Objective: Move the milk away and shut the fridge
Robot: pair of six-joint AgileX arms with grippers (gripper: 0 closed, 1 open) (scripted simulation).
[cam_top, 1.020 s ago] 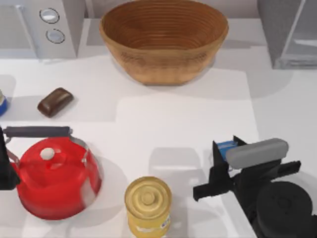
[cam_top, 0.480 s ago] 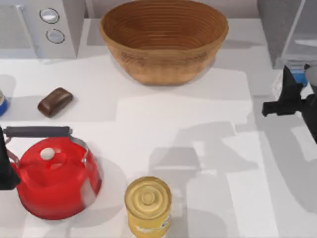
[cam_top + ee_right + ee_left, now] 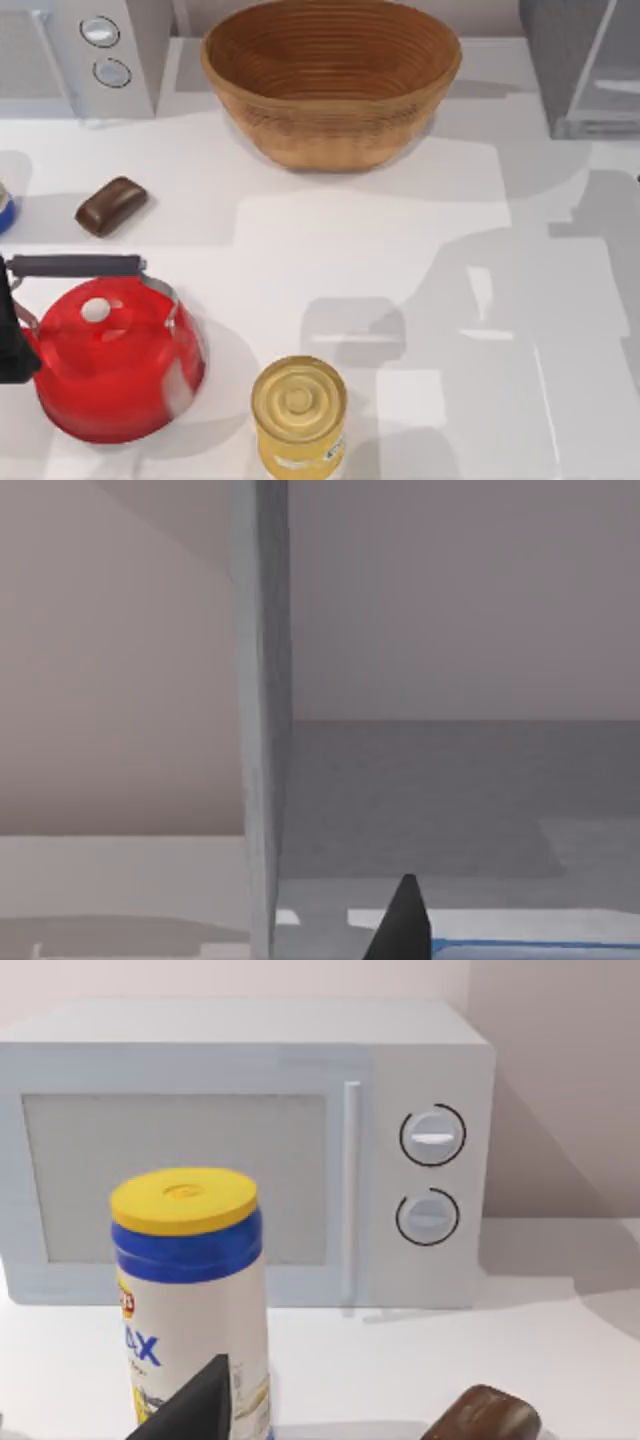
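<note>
White table, basket at top middle. Fridge upper right, door open. Milk edge by right finger; grip: cannot tell. Left arm parked left.

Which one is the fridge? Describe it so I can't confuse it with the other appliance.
Start at the wicker basket at the table's back. The fridge is the dark-grey speckled box in the back right corner, its pale door panel swung open. The light-grey appliance far left has two round knobs.
</note>
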